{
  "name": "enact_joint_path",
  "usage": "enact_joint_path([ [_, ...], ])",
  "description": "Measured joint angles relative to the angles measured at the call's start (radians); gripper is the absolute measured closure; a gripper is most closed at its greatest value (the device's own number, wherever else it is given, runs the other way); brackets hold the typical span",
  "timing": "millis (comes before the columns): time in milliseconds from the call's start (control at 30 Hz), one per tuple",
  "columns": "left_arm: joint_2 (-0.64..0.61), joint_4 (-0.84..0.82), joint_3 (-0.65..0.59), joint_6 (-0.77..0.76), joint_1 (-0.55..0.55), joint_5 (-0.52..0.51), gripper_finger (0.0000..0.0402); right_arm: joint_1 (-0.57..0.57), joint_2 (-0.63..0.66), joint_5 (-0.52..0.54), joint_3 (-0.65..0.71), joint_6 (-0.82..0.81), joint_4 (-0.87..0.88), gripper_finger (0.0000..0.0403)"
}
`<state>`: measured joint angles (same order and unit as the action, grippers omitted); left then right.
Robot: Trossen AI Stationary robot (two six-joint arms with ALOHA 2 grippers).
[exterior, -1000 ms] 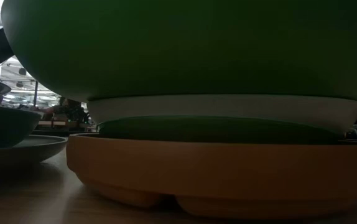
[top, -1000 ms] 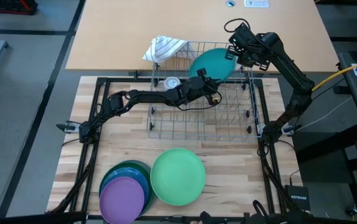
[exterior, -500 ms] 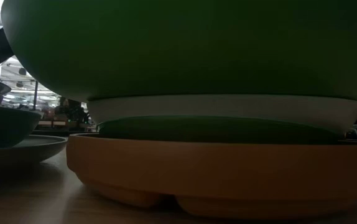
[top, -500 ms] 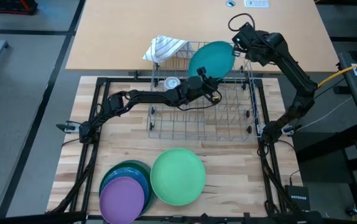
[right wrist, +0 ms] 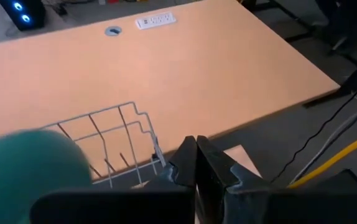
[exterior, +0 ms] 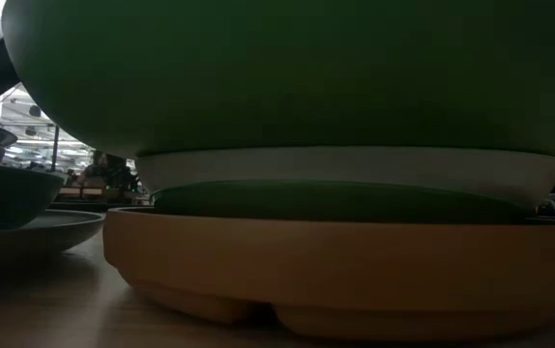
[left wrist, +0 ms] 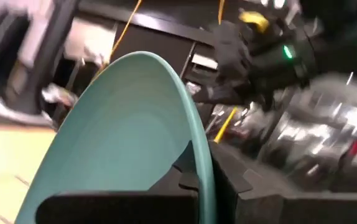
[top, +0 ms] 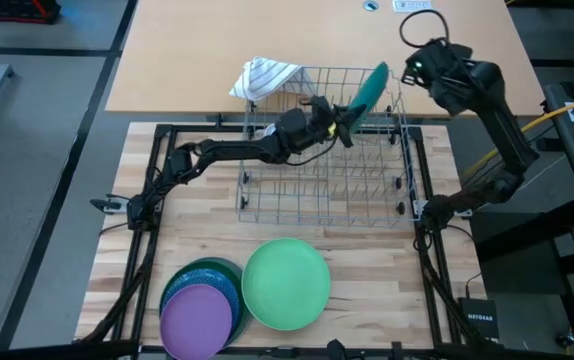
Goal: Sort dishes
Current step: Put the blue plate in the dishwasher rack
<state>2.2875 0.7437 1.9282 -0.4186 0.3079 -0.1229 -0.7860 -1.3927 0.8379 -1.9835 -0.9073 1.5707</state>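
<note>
A teal plate (top: 369, 88) stands nearly on edge over the far right part of the wire dish rack (top: 327, 185). My left gripper (top: 345, 118) is shut on it, and the left wrist view shows the plate (left wrist: 129, 137) rising between the fingers. My right gripper (top: 410, 68) is shut and empty, apart from the plate, up beyond the rack's far right corner; its wrist view (right wrist: 196, 163) shows nothing between the fingers. A green plate (top: 285, 283) tops one stack at the near edge. A purple plate (top: 197, 318) tops the other stack. My left gripper pinches the teal plate by its rim (left wrist: 204, 185), one finger on each face. The fingers come from the table's left, slanting upward. The plate sticks up past the fingertips, tilted nearly on edge, above the rack.
A striped white cloth (top: 265, 75) hangs over the rack's far left corner. The tan tabletop (top: 197, 50) lies beyond the rack. In the low view the green bowl (exterior: 287, 68) sits on white, dark green and tan dishes (exterior: 335, 261). Bare wood (top: 387, 290) lies to the near right.
My left gripper has risen and rolled, and the teal plate it holds has turned from being held at a tilt to standing nearly on edge. My right gripper, which was at the plate's far right rim, has drawn away up and toward the table's right edge.
</note>
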Motion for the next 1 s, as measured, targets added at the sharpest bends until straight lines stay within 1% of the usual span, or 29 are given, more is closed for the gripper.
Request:
enact_joint_path([
  [133, 0.003, -0.006, 0.0, -0.22, 0.013, 0.002, 0.04, 0.0, 0.045, -0.028, 0.0, 0.0, 0.0, 0.0398],
  [233, 0.003, 0.012, 0.0, -0.338, 0.022, -0.009, 0.04, 0.0, 0.069, -0.049, 0.0, 0.0, 0.001, 0.0398],
  [333, 0.003, 0.011, 0.0, -0.449, 0.031, -0.056, 0.04, 0.0, 0.085, -0.076, 0.0, 0.002, 0.001, 0.0398],
  [467, 0.003, 0.008, 0.0, -0.576, 0.052, -0.124, 0.04, 0.001, 0.089, -0.1, 0.0, 0.047, 0.001, 0.0398],
  [667, 0.003, -0.003, 0.0, -0.672, 0.085, -0.216, 0.04, 0.001, 0.077, -0.122, 0.0, 0.127, -0.049, 0.0398],
  [833, 0.003, 0.001, 0.0, -0.711, 0.102, -0.24, 0.04, 0.001, 0.073, -0.133, 0.001, 0.213, -0.166, 0.0398],
  [1000, 0.003, 0.001, 0.0, -0.744, 0.104, -0.3, 0.04, 0.0, 0.059, -0.194, 0.001, 0.244, -0.261, 0.0398],
])
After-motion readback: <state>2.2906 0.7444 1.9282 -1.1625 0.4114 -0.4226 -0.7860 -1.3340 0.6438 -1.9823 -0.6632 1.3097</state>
